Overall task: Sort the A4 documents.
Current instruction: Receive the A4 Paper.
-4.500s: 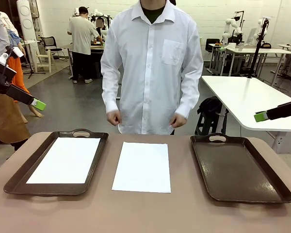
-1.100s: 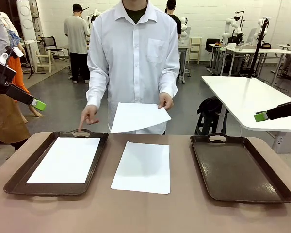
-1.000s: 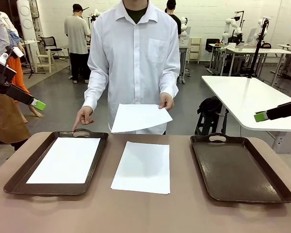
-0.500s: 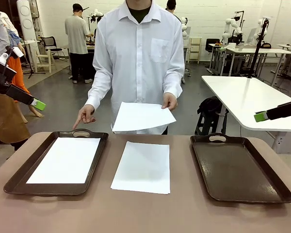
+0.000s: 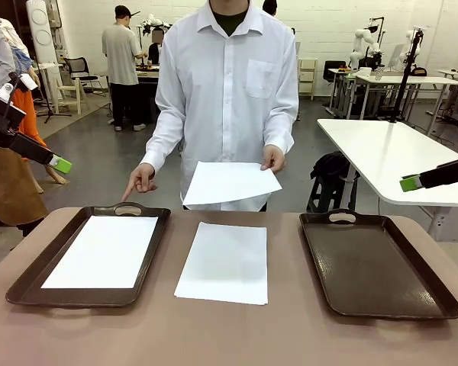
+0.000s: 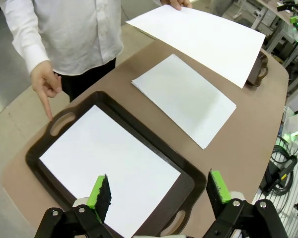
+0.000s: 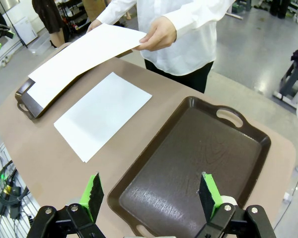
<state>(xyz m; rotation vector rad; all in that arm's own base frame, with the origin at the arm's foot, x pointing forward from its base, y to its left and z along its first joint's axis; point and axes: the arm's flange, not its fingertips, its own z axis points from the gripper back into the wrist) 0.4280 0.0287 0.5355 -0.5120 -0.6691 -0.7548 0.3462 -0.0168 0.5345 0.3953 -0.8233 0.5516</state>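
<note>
Brown bench [image 5: 229, 339] spans the lower half of the front view, with a workshop floor and white tables behind it. At the left edge of that frame the left tool [image 6: 161, 188] hangs raised well clear of the bench. Its green-padded fingers are spread wide with nothing between them, and in its wrist view they frame the near end of the left tray [image 6: 188, 186]. At the right edge of the front view the right tool [image 7: 151, 192] is raised too, likewise spread and gripping nothing. In its own wrist view the fingers frame the near end of the right tray [image 7: 198, 148], which shows a bare, dark brown, glossy floor.

Several A4 documents are in sight. The first sheet [image 5: 103, 250] lies flat inside the left tray, at the lower left of the front view. A small stack of sheets lies flat on the bare bench between the two trays, apart from both. Another sheet [image 5: 230, 183] is in the air at the far edge of the bench, above the far end of the stack. It is held nearly level at its right corner by the person's holding hand [image 5: 272, 158].

Left of centre in the front view, the person's pointing hand [image 5: 141, 181] aims its index finger down at the far handle of the left tray, the fingertip just above it; contact cannot be told
</note>
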